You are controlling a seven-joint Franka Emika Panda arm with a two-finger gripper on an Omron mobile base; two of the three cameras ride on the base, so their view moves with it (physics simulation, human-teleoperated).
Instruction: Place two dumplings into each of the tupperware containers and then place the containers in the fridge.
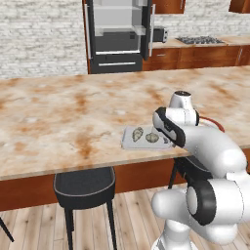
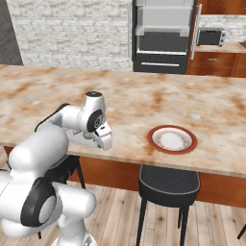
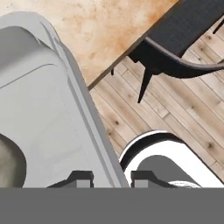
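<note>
the fingers [image 3: 106,178] were nearly closed, straddling the near rim of the tupperware container [image 1: 131,141] (two dumplings [image 1: 137,134] inside) above the table [image 1: 58,122] edge. risk: a thin rim grip could slip, tilting the tray and spilling its contents while carried.

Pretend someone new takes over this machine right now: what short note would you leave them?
Gripper: jaws closed on the rim of a tupperware container, a finger on each side of it.
That container is held above the counter's near edge and holds two dumplings.
Red-rimmed plate looks empty.
Fridge stands open across the room.
Done: this container is filled.
Left: carry it into the fridge. The second container can't be seen, so check it.
</note>
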